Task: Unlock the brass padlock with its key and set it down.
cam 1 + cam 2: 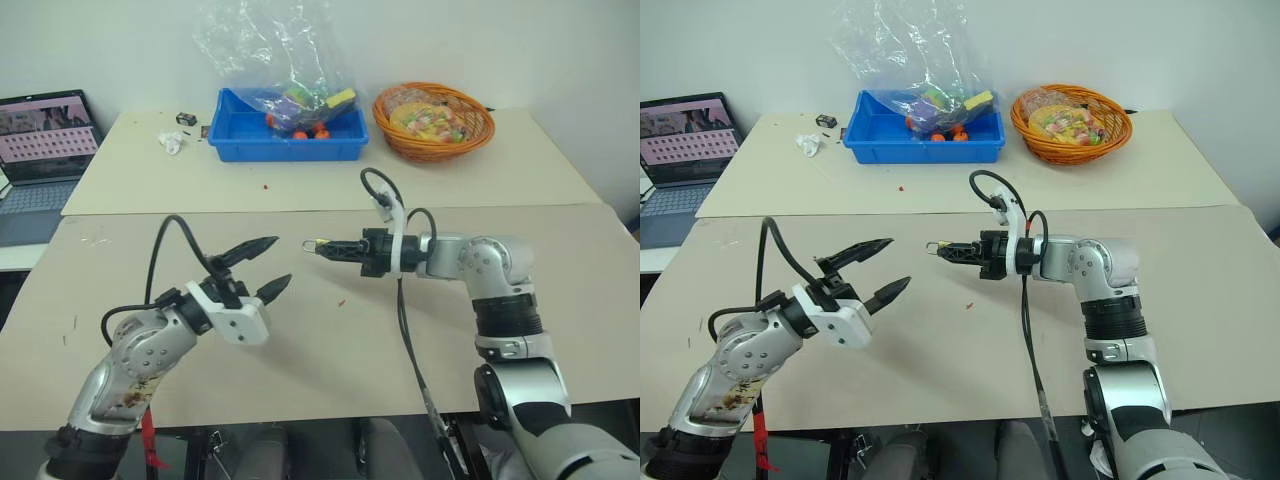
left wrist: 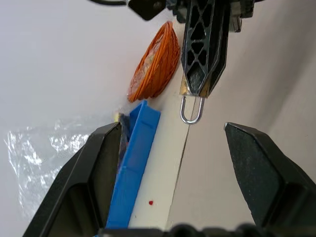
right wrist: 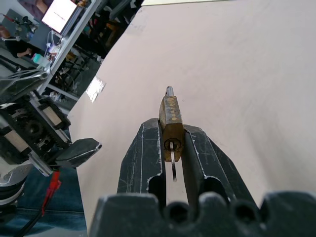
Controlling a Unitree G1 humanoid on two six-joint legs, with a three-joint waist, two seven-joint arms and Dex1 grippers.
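At frame centre, the right gripper (image 3: 170,140) clamps the brass padlock (image 3: 171,123), hiding its sides; the key (image 3: 174,170) barely shows. The left gripper (image 1: 266,267) gapes empty.

Brass padlock (image 3: 171,123) scuffed; matt black plastic fingers (image 3: 143,158).

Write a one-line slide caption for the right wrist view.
Right gripper clamps the small yellow-brass padlock, slim silvery key in its keyhole.

A tiny brass padlock (image 3: 171,123) sits at the centre of the frame, clamped upright between two black fingers, its thin silvery shackle pointing away. A slim silvery key (image 3: 173,170) pokes from the keyhole in its near end.
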